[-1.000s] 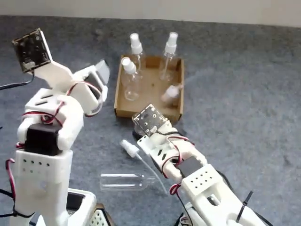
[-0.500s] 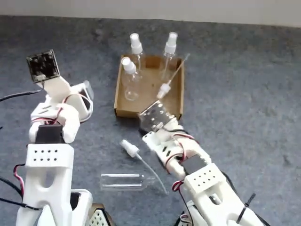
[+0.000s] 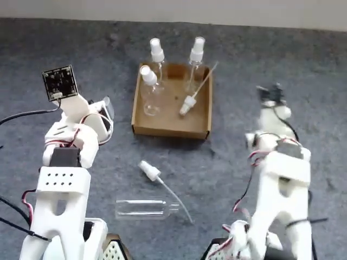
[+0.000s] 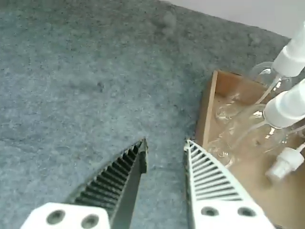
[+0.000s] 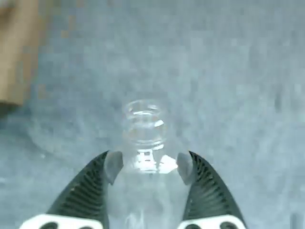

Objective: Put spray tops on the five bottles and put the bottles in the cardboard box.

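The cardboard box (image 3: 142, 125) lies at the middle back of the carpet. Three clear bottles with white spray tops (image 3: 147, 76) (image 3: 157, 53) (image 3: 197, 51) stand at its far end. A loose spray top (image 3: 188, 103) lies inside, its tube leaning on the wall. Another spray top (image 3: 150, 170) lies on the carpet in front of the box, beside an uncapped bottle (image 3: 143, 208) on its side. My left gripper (image 4: 164, 145) is open over bare carpet, left of the box (image 4: 207, 109). My right gripper (image 5: 147, 160) is shut on an uncapped clear bottle (image 5: 143, 126); the right arm (image 3: 279, 162) stands right of the box.
Grey carpet covers the whole table. A corner of the box (image 5: 14, 52) shows beyond the held bottle. The left arm's base (image 3: 59, 206) rises at the front left. Open carpet lies to the right of the box and behind it.
The right arm has pulled back from the box and swung far right, and a spray top now lies in the box. The left arm has drawn in and turned toward the box.
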`<state>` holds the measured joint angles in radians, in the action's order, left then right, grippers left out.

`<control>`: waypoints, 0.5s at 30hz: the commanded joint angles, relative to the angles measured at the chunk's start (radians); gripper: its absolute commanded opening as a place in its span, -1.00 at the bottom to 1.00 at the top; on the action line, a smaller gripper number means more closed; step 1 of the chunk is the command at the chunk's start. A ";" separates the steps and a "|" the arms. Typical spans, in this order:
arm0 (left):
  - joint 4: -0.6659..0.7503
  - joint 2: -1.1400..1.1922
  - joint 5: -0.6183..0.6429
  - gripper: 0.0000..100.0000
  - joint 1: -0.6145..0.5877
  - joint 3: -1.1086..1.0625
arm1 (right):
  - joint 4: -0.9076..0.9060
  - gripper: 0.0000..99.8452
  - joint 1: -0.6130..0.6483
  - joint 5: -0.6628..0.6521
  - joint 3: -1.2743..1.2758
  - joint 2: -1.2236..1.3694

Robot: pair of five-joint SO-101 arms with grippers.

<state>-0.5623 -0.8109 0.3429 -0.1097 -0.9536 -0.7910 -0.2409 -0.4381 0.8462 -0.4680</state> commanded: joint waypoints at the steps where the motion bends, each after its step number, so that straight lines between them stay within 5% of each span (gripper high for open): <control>1: 0.040 -0.015 -0.011 -0.82 0.016 0.004 | 0.051 -0.94 -0.024 -0.018 -0.073 0.177; 9: 0.038 -0.015 -0.011 -0.82 0.016 0.002 | -0.061 -0.50 0.062 -0.014 -0.202 0.337; 15: 0.038 -0.015 -0.011 -0.82 0.016 0.002 | -0.217 -0.44 0.104 0.049 -0.386 0.254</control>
<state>-0.5439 -0.8109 0.3429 -0.1097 -0.9551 -0.9367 -0.1749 -0.4411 0.6038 -0.1289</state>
